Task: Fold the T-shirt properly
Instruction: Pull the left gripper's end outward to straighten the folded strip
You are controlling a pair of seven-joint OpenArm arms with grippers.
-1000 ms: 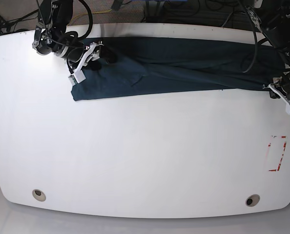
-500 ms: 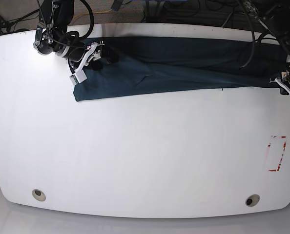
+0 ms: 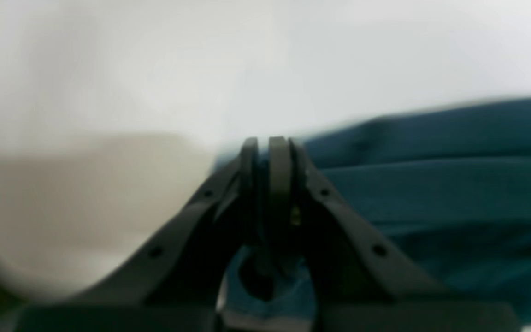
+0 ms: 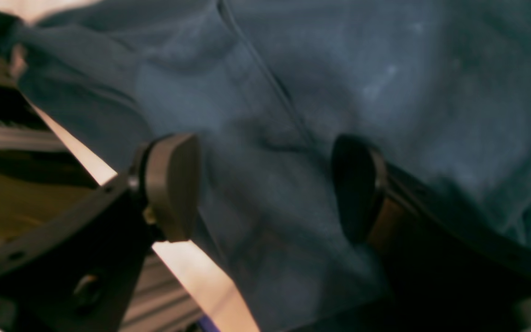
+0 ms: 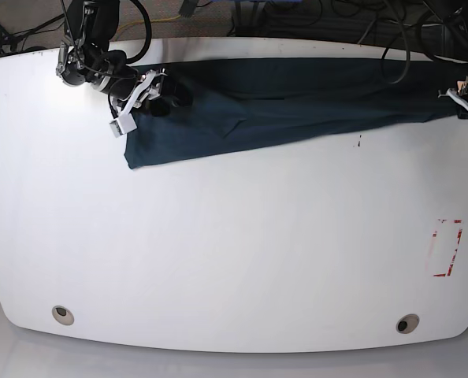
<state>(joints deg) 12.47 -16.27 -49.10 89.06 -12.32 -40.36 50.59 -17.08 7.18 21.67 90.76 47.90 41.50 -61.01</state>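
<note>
The dark navy-teal T-shirt (image 5: 297, 102) lies as a long folded band across the far side of the white table (image 5: 234, 252). My left gripper (image 5: 464, 98), at the right edge of the base view, is shut on the shirt's right end. In the left wrist view (image 3: 268, 147) its jaws are pressed together, with the cloth (image 3: 431, 193) stretching away from them. My right gripper (image 5: 138, 98) rests over the shirt's left end. In the right wrist view (image 4: 265, 184) it is open, its pads (image 4: 173, 184) wide apart over wrinkled cloth (image 4: 339, 69).
A red marked rectangle (image 5: 447, 248) is on the table at the right. Two round holes (image 5: 62, 313) (image 5: 407, 323) sit near the front edge. A small dark speck (image 5: 358, 143) lies below the shirt. Cables hang behind the table's far edge.
My left gripper has moved toward the far edge with the shirt's right end. The band now slants up to the right. Its left corner has slid slightly right.
</note>
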